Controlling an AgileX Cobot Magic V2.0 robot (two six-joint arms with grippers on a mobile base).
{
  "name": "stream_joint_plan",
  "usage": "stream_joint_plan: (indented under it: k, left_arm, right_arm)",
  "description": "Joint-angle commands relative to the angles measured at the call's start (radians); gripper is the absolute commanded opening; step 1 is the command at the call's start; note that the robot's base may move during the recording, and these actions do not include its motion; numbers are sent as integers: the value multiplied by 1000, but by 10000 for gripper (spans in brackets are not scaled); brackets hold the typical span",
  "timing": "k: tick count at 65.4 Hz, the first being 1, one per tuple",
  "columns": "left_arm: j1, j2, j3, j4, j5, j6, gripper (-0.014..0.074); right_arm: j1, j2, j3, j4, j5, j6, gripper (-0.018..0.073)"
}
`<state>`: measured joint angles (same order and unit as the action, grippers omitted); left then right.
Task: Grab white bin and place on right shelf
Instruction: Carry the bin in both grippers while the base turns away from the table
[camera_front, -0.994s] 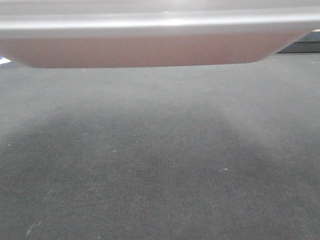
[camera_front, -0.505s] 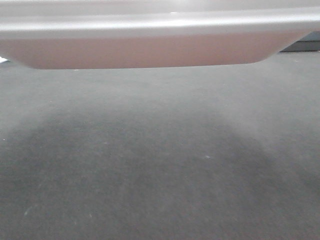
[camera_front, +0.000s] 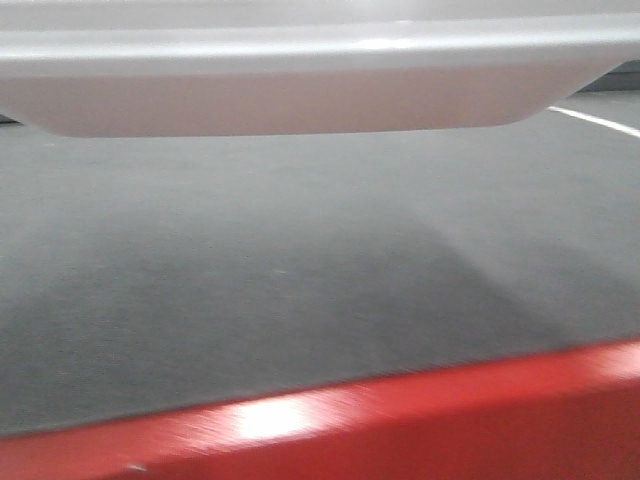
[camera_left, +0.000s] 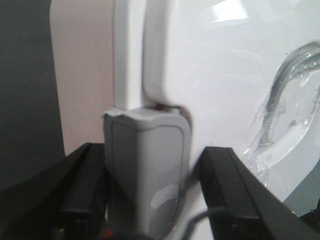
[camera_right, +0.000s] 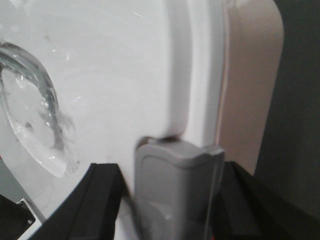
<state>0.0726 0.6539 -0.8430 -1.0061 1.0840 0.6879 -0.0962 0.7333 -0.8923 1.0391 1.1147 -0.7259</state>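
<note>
**Item:** white bin (camera_front: 300, 95), with glossy lid (camera_left: 225, 100) and recessed handle (camera_left: 285, 100).

**Location:** Off the ground. Its pinkish underside hangs above the grey tabletop (camera_front: 300, 280), apart from it, with a shadow beneath. A red bar (camera_front: 400, 420) crosses the foreground below. The right shelf is in no view.

**Left end effector** (camera_left: 154, 149): black fingers set fairly wide, one on each side of the bin's grey latch (camera_left: 145, 160). The left finger is against it, and a sliver of lid shows beside the other. Whether they clamp it cannot be told.

**Right end effector** (camera_right: 167, 170): same arrangement at the opposite end latch (camera_right: 175, 190). Clamping likewise cannot be told.

**Hazards, as judged:**
- The load seems to hang on two small latches, and a hinged latch could flip or slide out between the fingers and drop that end.
- Uneven travel of the arms would tilt the bin or pull one latch free.
- The bin fills the top of the front view, so the shelf rail may be hard to see and the underside could strike it.
- The red bar lies close below the carry path and the bin could catch on it.
</note>
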Motion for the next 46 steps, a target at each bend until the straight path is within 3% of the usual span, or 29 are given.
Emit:
stream_joint_plan:
  k: [1, 46]
  left_arm:
    - [-21, -2, -30, -186, 37, 7, 242]
    - [-21, -2, -30, -191, 37, 7, 241]
  right_arm:
    - [10, -8, -26, 175, 29, -18, 398]
    - [10, -8, -26, 175, 29, -18, 398]
